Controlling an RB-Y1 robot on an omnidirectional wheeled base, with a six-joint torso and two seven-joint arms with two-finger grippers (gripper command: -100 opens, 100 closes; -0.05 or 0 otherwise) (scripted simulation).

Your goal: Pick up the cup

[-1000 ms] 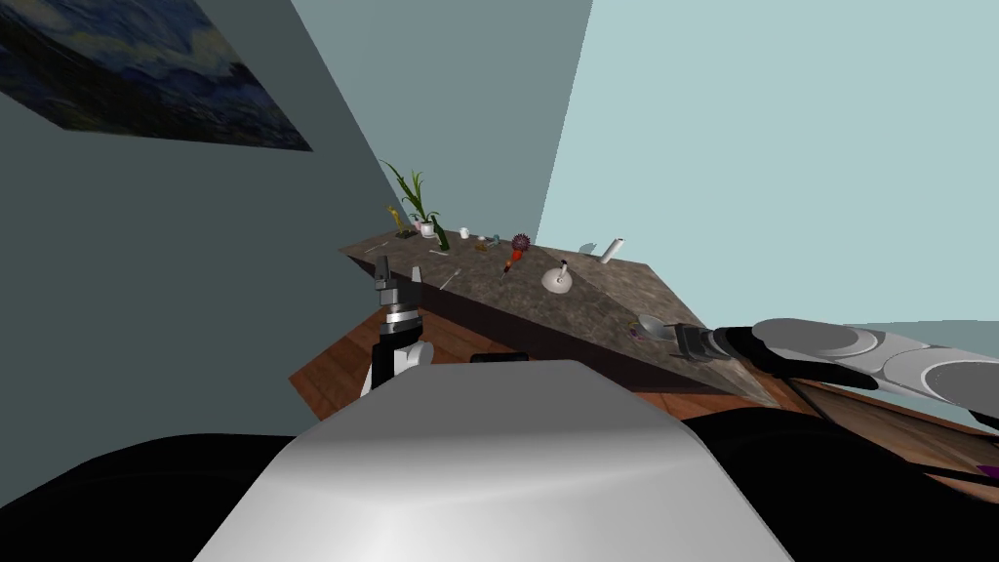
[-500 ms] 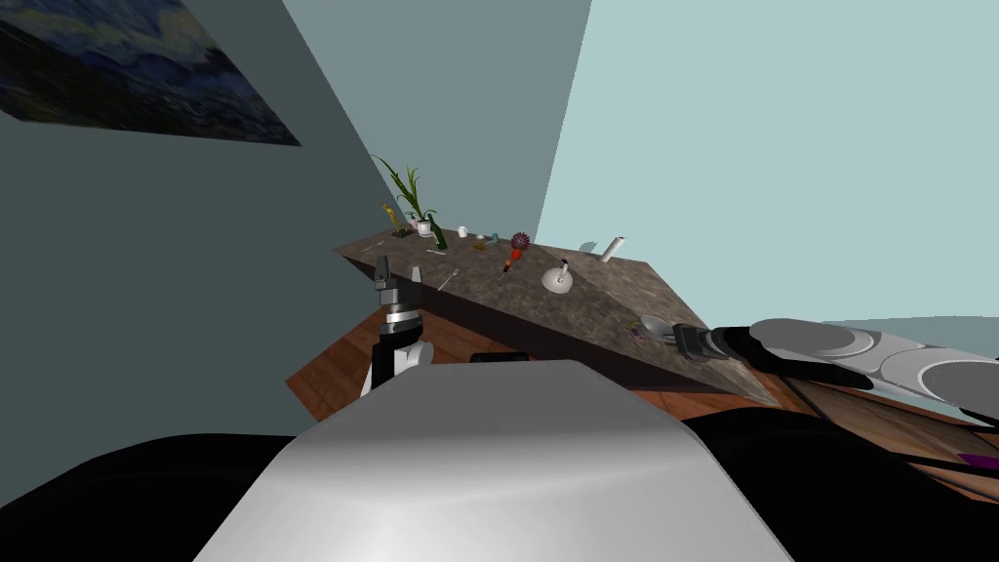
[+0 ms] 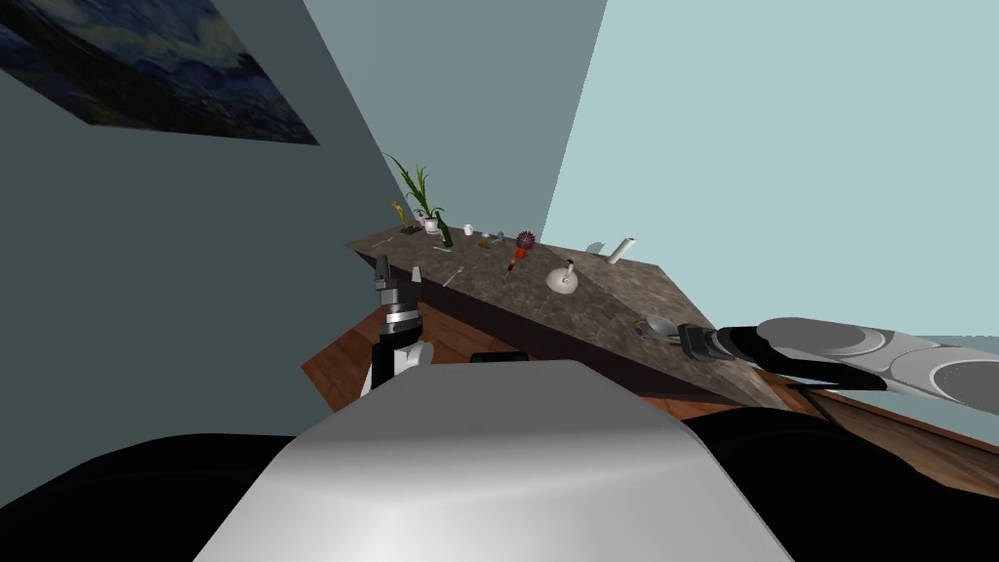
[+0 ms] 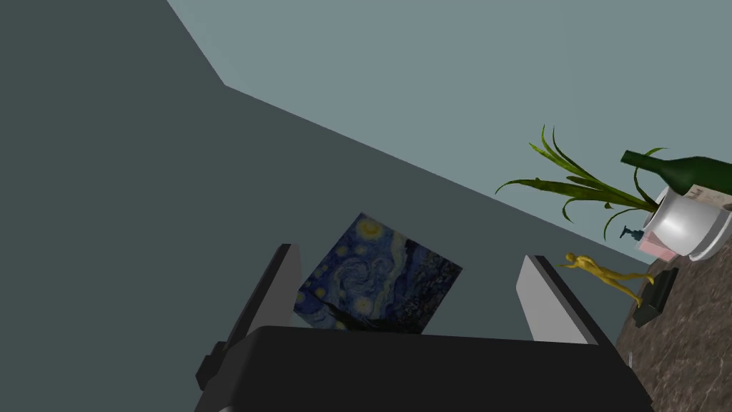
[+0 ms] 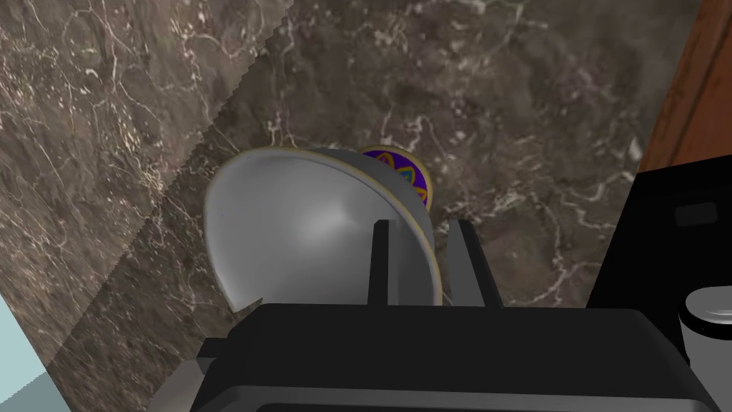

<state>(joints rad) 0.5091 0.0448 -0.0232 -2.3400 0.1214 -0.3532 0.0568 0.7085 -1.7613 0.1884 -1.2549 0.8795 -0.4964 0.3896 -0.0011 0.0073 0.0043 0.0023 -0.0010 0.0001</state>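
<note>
Pinching cup [image 5: 314, 222] rim with right gripper [image 5: 422, 266], fingers nearly together: one inside the grey bowl, one outside against the wall. Purple pattern just beyond fingertips. Marble counter [image 5: 500, 86] right below; contact with it unclear. Holding left gripper [image 3: 399, 268] spread wide, empty, well apart from cup.

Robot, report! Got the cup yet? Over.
Right gripper shut on cup rim. Left gripper open, idle. Other things far off along table.

Grey gold-rimmed cup [image 5: 314, 222] on marbled counter [image 5: 500, 86]
</note>
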